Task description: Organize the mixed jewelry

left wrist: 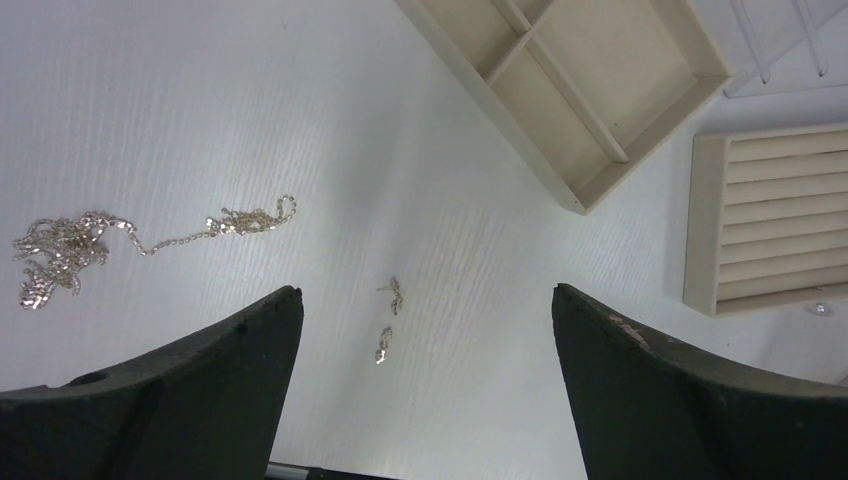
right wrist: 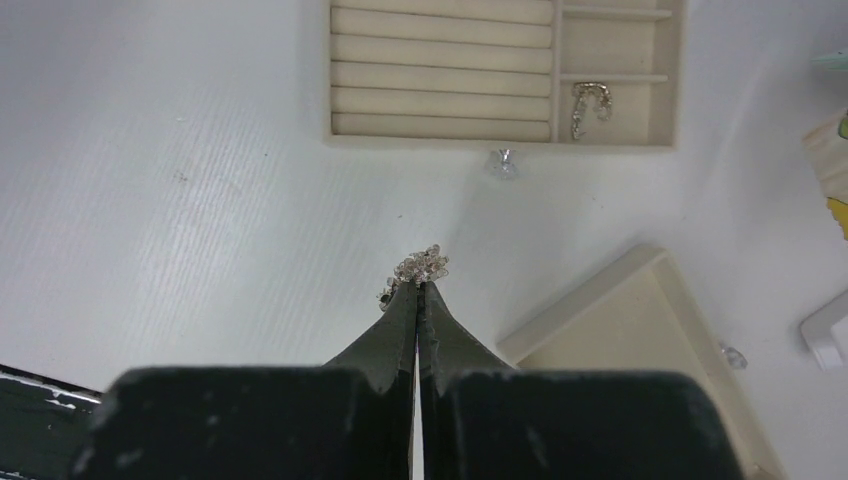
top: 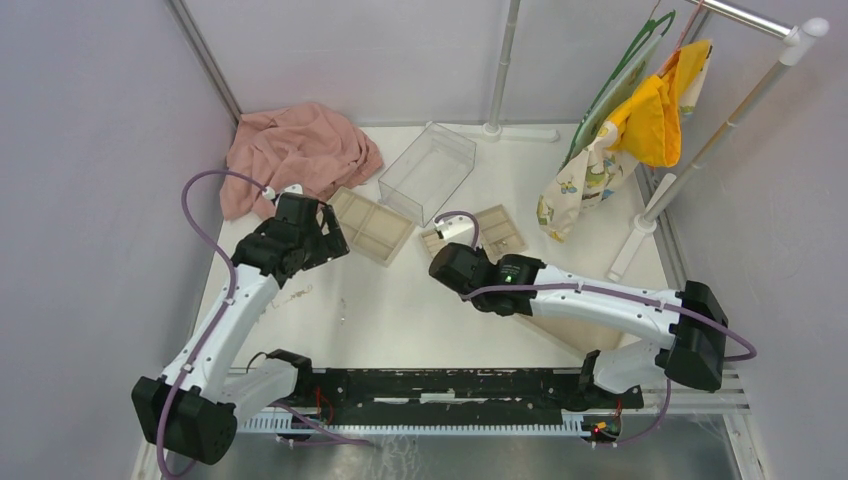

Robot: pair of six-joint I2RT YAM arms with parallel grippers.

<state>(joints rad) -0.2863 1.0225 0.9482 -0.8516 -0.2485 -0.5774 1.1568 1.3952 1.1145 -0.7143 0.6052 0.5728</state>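
The mixed jewelry is spread over the white table. In the left wrist view a long tangled silver chain (left wrist: 60,255) lies to the left and two tiny earring-like bits (left wrist: 395,297) lie between my fingers, below them. My left gripper (left wrist: 425,300) hangs open above those bits, holding nothing. My right gripper (right wrist: 418,285) is shut on a small bunched silver chain (right wrist: 422,265), held above the table just short of the beige ring-slot tray (right wrist: 440,140). One curled silver piece (right wrist: 590,105) lies in that tray's side compartment. A shiny stud (right wrist: 502,163) sits on the table at the tray's near edge.
A beige compartment tray (top: 372,225) lies by the left gripper, and the ring-slot tray (top: 500,230) beyond the right one. A clear plastic box (top: 428,170) and a pink cloth (top: 295,150) sit at the back. A clothes rack with hanging clothes (top: 620,130) stands back right.
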